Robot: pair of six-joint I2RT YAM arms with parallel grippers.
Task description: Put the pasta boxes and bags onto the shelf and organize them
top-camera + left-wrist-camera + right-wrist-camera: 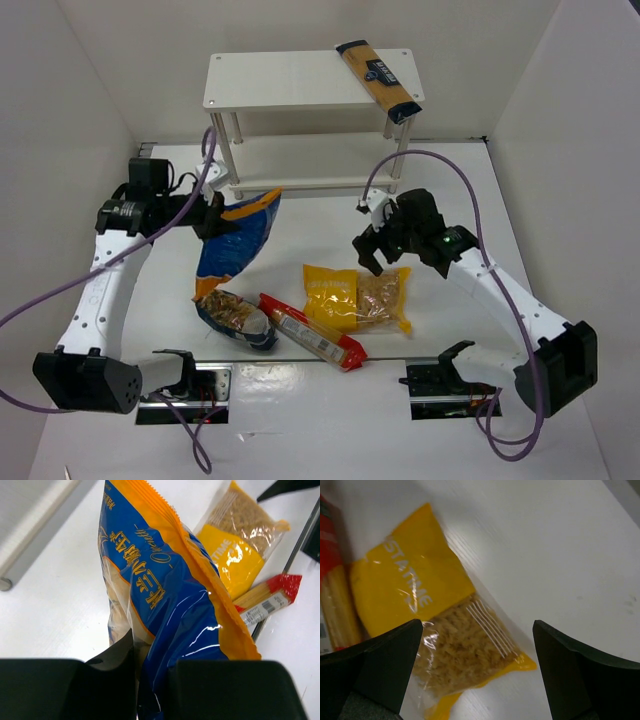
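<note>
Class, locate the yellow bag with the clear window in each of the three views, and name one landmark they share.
Top external: the yellow bag lies mid-table, just below the right gripper.
Left wrist: the yellow bag is upper right, beyond the blue-and-orange bag.
Right wrist: the yellow bag fills centre-left.
Shared landmark: the long red packet beside it.

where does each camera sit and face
Top external: above and behind, looking down at the shelf; left arm and right arm show.
Left wrist: faces along the left gripper, shut on the blue-and-orange bag.
Right wrist: looks down past the open right gripper at the yellow bag.
Wrist views share the yellow bag and red packet.
</note>
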